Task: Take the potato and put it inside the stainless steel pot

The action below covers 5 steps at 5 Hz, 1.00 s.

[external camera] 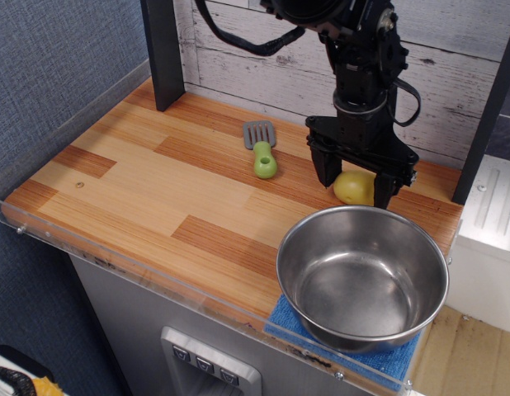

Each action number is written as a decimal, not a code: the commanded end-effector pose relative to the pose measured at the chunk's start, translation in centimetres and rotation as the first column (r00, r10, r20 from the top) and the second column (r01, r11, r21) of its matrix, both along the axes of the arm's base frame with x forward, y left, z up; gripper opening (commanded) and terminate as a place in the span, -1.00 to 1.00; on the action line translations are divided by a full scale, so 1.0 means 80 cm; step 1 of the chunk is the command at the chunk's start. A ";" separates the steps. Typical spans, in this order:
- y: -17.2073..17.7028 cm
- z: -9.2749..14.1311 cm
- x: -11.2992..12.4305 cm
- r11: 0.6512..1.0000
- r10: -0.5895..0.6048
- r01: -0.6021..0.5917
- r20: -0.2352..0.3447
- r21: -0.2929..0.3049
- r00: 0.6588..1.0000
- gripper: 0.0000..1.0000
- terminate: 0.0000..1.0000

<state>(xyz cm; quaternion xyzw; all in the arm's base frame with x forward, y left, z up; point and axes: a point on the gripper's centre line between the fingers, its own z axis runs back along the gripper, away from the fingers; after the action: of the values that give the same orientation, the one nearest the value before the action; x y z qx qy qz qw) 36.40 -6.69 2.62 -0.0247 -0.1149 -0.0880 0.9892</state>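
Black gripper straddles the potato, its jaws spread apart with one finger on each side of the yellow-green oval, which rests on the wooden tabletop; whether the fingers touch the potato cannot be told. Nearest the camera, the stainless steel pot sits empty on a blue cloth at the table's front right corner, behind a clear plastic edge guard. Just beyond the pot's far rim lies the potato under the gripper. Left of it, apart from both, a grey spatula with a green handle lies on the wood. A whitewashed plank wall closes the scene behind.
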 end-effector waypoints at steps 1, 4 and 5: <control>0.000 0.010 -0.005 1.000 -0.017 0.017 0.016 0.008 1.000 -1.00 -1.00; 0.004 0.095 -0.037 0.996 -0.082 0.076 0.144 0.050 0.986 -1.00 -1.00; -0.001 0.135 -0.061 0.995 -0.090 0.078 0.250 0.057 0.964 -1.00 -1.00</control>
<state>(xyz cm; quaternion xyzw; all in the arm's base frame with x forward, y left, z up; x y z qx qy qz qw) 31.36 -6.69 12.30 0.0060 -0.2167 -0.1360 0.9667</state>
